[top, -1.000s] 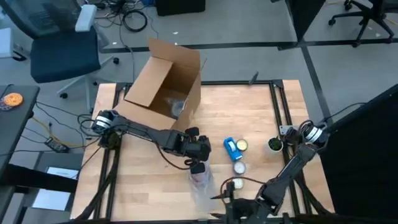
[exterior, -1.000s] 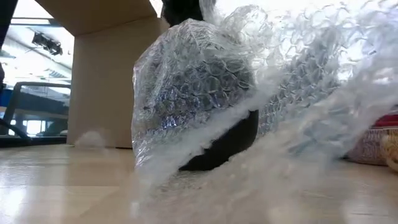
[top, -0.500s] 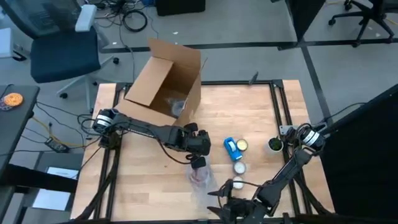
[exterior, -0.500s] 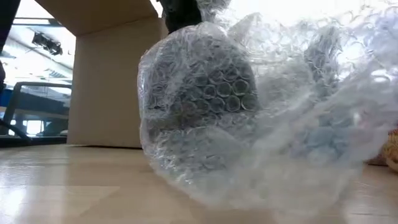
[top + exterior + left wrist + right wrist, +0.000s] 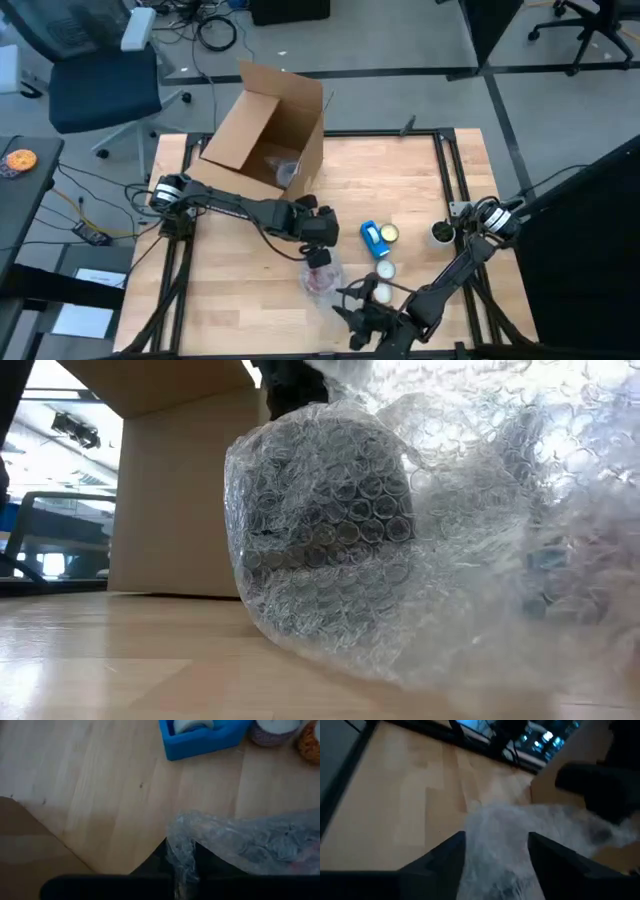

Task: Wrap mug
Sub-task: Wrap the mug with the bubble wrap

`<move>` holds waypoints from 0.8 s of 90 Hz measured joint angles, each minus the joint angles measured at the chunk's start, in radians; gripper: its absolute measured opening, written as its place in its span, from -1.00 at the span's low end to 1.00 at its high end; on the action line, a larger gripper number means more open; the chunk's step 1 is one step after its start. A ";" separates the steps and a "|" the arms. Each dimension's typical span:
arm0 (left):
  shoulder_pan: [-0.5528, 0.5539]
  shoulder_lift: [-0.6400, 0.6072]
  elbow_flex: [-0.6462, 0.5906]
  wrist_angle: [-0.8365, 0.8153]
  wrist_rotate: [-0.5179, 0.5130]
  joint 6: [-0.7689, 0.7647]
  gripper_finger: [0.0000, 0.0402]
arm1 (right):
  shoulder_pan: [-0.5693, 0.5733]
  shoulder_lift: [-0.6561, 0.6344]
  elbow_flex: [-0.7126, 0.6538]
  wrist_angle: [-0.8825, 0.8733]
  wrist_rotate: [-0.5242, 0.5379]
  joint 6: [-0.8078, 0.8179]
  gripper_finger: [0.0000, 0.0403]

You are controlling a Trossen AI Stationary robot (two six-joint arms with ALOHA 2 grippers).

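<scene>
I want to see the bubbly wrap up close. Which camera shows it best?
The low view: the bubble wrap fills the picture, bubbles clear. High view shows it small; the wrist views show only parts of it.

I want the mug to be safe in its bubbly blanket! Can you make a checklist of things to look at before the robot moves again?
1. Dark mug covered by the clear bubble wrap: ok, wrap covers the side seen from the low view.
2. Wrapped bundle resting on the light wooden table: ok.
3. Left tool holding the wrap: ok, wrap is pinched between its fingers in the left wrist view.
4. Right tool holding the loose end: cannot tell, wrap lies between its open fingers.
5. Blue tape dispenser out of the way: ok, apart from the bundle.
6. Brown cardboard box open: ok.
</scene>
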 joint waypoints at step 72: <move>-0.080 0.000 0.000 -0.072 -0.021 0.032 -1.00 | 0.038 -0.220 0.001 -0.232 -0.322 0.245 -0.94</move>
